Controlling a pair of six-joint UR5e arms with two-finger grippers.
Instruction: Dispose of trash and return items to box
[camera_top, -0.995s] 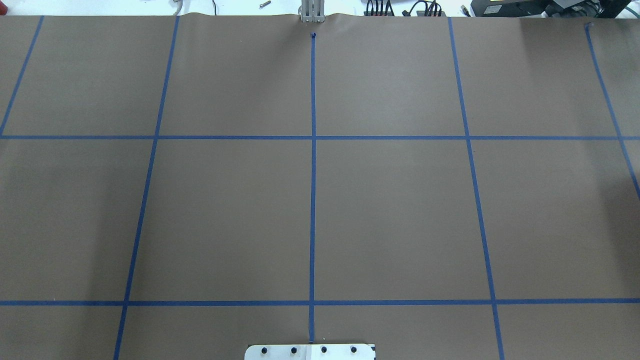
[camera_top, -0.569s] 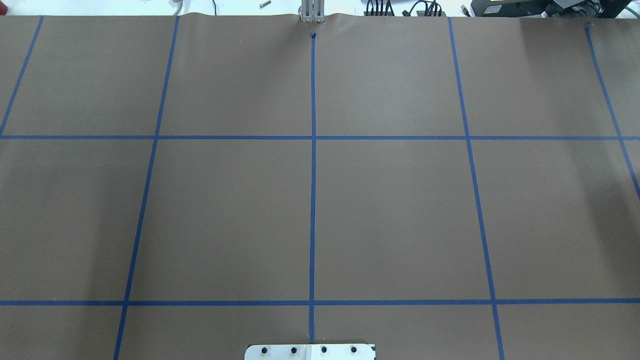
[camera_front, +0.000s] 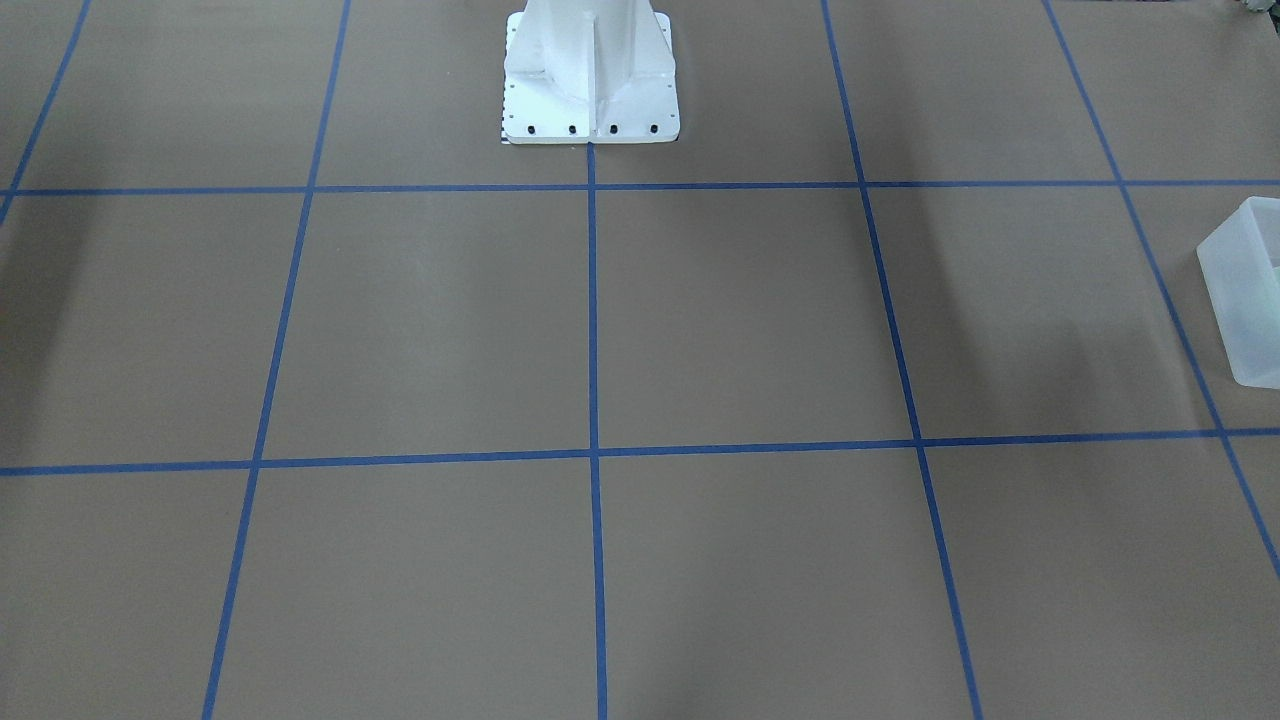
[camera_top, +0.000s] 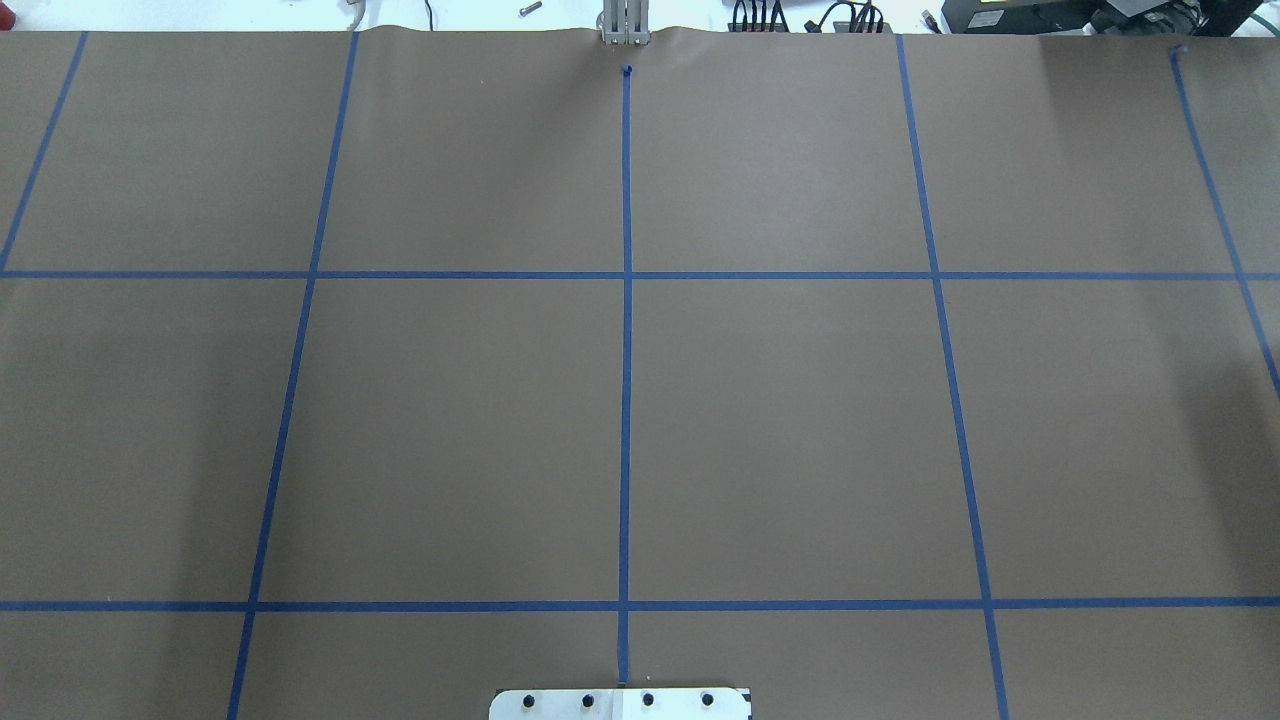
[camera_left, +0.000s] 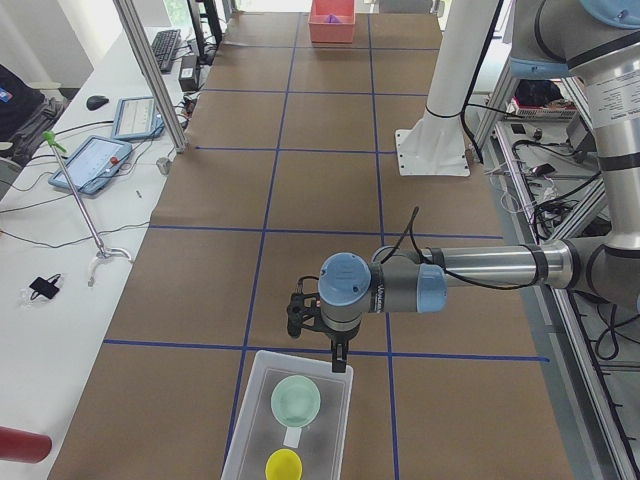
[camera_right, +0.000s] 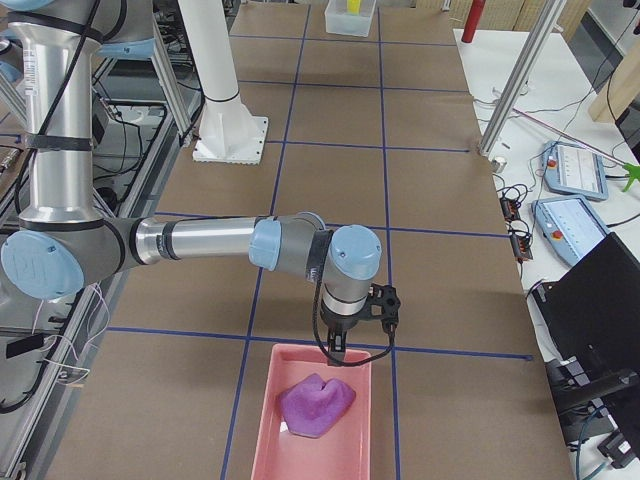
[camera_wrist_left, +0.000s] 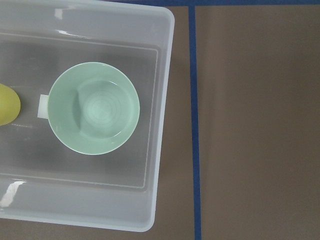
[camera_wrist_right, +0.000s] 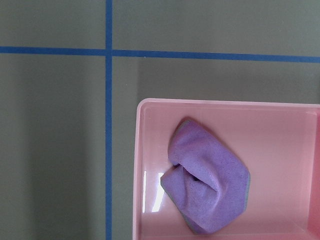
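The frosted-white box (camera_left: 247, 430) stands at the table's left end; it also shows in the left wrist view (camera_wrist_left: 162, 125) and at the front-facing view's right edge (camera_front: 1245, 300). The mint-green bowl (camera_left: 296, 400) (camera_wrist_left: 93, 114) and the yellow cup (camera_left: 283, 465) (camera_wrist_left: 7, 105) sit inside it, apart. My left gripper (camera_left: 337, 357) hangs over the box's inner rim; I cannot tell if it is open or shut. My right gripper (camera_right: 336, 348) hangs over the rim of a pink bin (camera_right: 262, 430); I cannot tell its state either.
The pink bin (camera_wrist_right: 141, 165) at the table's right end holds a crumpled purple cloth (camera_right: 316, 405) (camera_wrist_right: 210, 187). The white robot base (camera_front: 590, 80) stands mid-table at the robot's edge. Tablets and cables lie on the side bench (camera_left: 95, 160). Blue tape lines grid the brown table.
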